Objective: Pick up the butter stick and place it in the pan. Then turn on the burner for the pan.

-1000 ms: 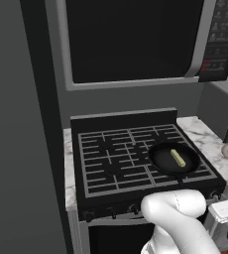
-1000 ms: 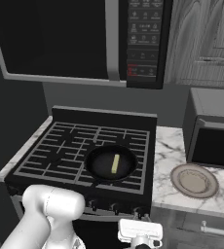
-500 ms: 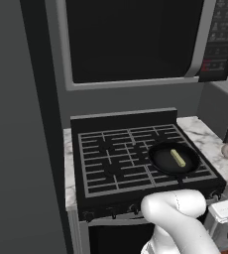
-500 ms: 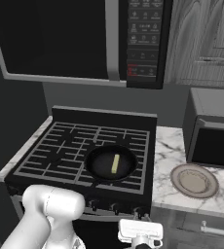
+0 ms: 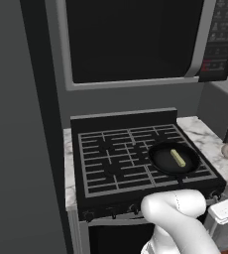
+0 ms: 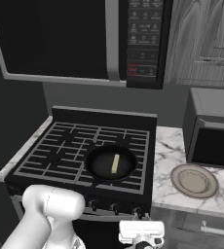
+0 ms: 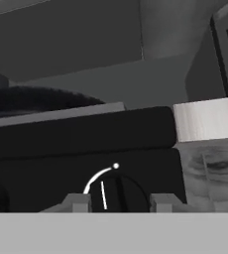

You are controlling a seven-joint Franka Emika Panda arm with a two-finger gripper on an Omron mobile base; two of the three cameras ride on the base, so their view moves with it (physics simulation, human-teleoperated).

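Butter stick (image 5: 178, 158): one, lying in the pan (image 5: 160, 159) on the stove's (image 5: 111, 163) front right burner.
Tool (image 7: 115, 203): low at the stove front, below the pan, fingers (image 7: 77, 203) either side of a knob (image 7: 112, 194).
Pan: one.
Plate (image 6: 194, 180): one, on the counter (image 6: 168, 160).

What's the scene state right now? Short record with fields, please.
butter stick: lying in the pan
pan: on the stove's front right burner
gripper: low at the stove front, fingertips on either side of a knob
knob: black, white pointer mark close to upright
plate: on the marble counter, right of the stove
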